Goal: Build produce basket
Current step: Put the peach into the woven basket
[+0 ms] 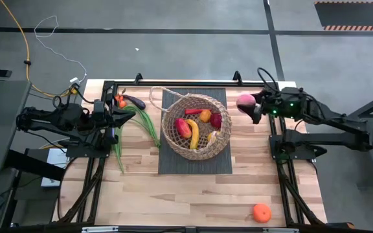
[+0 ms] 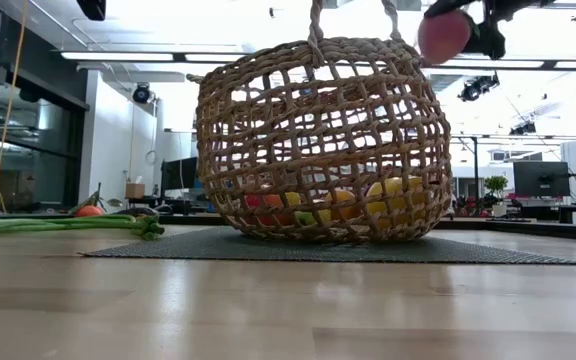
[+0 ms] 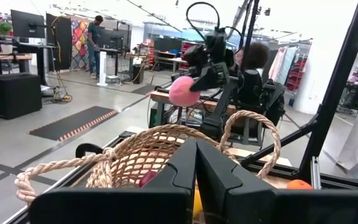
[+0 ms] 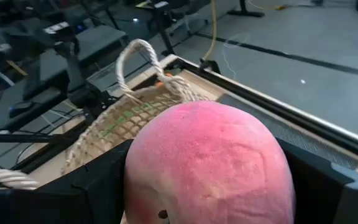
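The tan wicker basket point(image 1: 196, 126) stands on a dark mat at the table's middle. It holds a banana point(image 1: 192, 133), a red pepper point(image 1: 182, 126) and other small produce. My right gripper point(image 1: 254, 107) hovers to the right of the basket, shut on a pink fruit point(image 1: 245, 101), which also shows high in the low view point(image 2: 445, 36). My left gripper point(image 1: 127, 114) is shut with nothing between its fingers point(image 3: 196, 168), left of the basket and over the green bean stalks point(image 1: 141, 124). An eggplant point(image 1: 133, 101) and some round orange-red produce lie by the far left edge. My right gripper pinches the pink fruit point(image 4: 210, 165) between its two fingers point(image 4: 98, 183), one on each side of the fruit. It comes in roughly level from the table's right. The fruit is lifted clear of the table, level with the basket's top.
An orange point(image 1: 261, 212) sits near the table's near right corner. The bean stalks point(image 2: 58, 225) lie flat on the wood left of the mat point(image 1: 173, 165). The basket's rope handle point(image 3: 253, 124) stands up above its rim. A person stands far off in the room point(image 3: 95, 37).
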Controlling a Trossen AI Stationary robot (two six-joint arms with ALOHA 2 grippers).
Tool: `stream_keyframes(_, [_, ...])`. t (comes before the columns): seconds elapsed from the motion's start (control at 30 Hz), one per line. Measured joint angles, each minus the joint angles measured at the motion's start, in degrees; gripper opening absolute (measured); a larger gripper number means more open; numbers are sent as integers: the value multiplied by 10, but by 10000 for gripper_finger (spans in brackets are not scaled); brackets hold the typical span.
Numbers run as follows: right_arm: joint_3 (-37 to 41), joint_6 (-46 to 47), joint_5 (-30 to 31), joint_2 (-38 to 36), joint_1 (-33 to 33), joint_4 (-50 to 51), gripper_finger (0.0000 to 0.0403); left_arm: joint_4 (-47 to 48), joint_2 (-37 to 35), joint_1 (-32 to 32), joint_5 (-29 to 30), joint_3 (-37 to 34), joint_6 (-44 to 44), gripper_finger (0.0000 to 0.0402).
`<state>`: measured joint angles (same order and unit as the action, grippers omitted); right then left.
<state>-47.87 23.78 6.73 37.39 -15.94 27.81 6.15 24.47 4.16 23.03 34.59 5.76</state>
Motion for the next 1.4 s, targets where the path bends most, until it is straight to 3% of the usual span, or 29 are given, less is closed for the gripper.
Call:
stream_keyframes(0.6, [-11, -22, -85, 1, 0, 3, 317, 5, 1, 0, 3, 0, 0, 1])
stream_keyframes(0.77, [-11, -23, -87, 1, 0, 3, 317, 5, 3, 0, 5, 0, 0, 19])
stream_keyframes(0.9, [-11, -21, -90, 1, 0, 2, 317, 5, 12, 0, 6, 0, 4, 60])
stream_keyframes(1.23, [-11, -18, -102, 1, 0, 2, 317, 5, 24, 0, 6, 0, 85, 226])
stream_keyframes(1.4, [-11, -18, -102, 1, 0, 2, 317, -1, 24, 0, 23, 0, 122, 280])
